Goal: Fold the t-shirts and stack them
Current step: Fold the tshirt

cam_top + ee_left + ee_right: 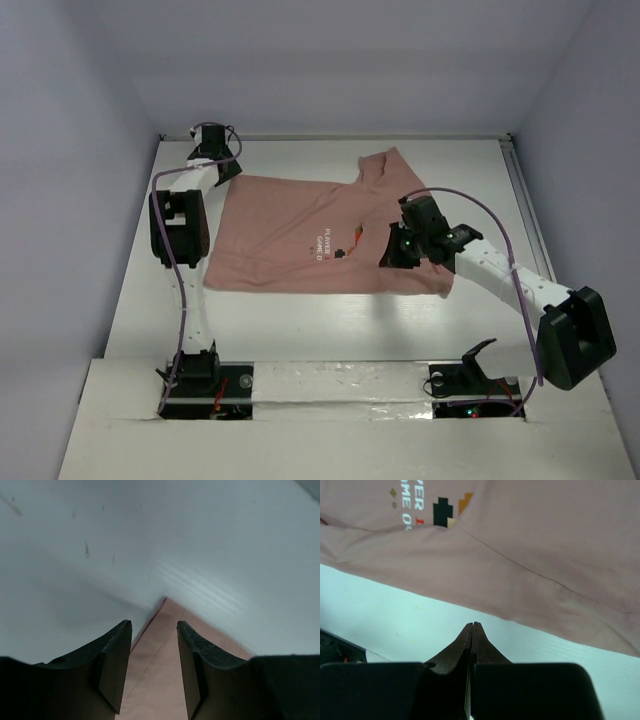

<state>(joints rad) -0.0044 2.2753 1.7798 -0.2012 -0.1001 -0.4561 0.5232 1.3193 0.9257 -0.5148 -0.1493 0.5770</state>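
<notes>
Salmon-pink cotton is spread nearly flat over the middle of the table [300, 330], somewhat closer to the far edge than the near one. It is 1 t-shirt [290, 235], lying sideways with its hem toward the left edge and 1 short sleeve pointing at the far edge. A small chest print [427, 510] of white lettering with red and dark marks faces up. Part of the right half looks already turned over on itself, though I cannot tell how neatly.

The left end effector [154, 630] sits near the far-left corner of the table. It is released, and its 2 fingers straddle the far hem corner of the cloth without yet pinching it. The right end effector [471, 626] is clenched on nothing visible. It hovers over the garment's right half, and in its wrist view the fingertips line up just beside the shirt's near edge, over bare table.

My judgement is that the fold is only getting started and the step in hand is picking up a corner. The next move calls for the left fingers to drop onto that hem corner and close on the cloth. The right end effector would have to release and take a matching hold before any lift, or the fabric may drag and bunch rather than fold cleanly.
</notes>
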